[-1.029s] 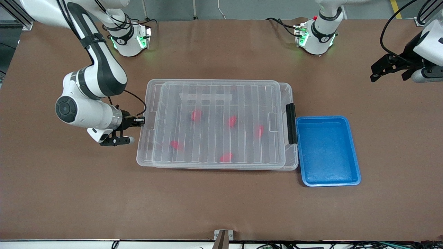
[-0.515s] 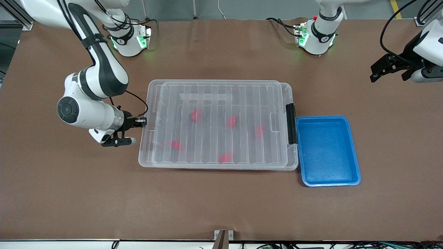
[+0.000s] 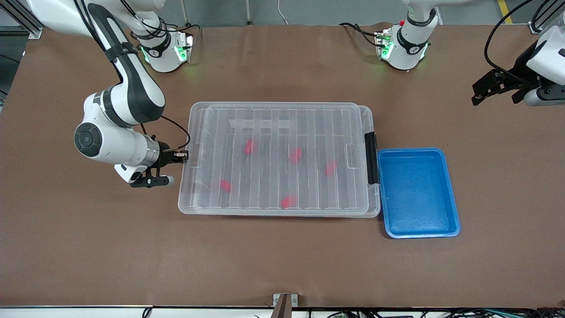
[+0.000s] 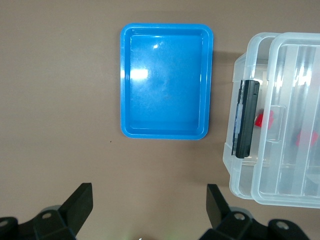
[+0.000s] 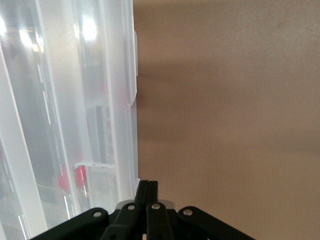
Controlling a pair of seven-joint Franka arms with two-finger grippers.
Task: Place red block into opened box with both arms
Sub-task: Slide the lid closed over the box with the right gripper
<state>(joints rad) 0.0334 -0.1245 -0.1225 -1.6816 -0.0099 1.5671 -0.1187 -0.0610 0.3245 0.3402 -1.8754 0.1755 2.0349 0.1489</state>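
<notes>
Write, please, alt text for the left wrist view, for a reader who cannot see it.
The open left gripper hangs over bare brown table, above an empty blue tray. Beside the tray is the clear box with its ribbed lid, a black clip and red blocks inside.

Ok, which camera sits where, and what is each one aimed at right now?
Front view: high across the table, facing both bases; shows the right claw shut at the clear box's short end, and the left claw open, waiting in the air at its end.
Left wrist view: looks down past its claw at the blue tray and the box's black clip.
Right wrist view: low by its shut claw, along the box wall.
All three show the box.
</notes>
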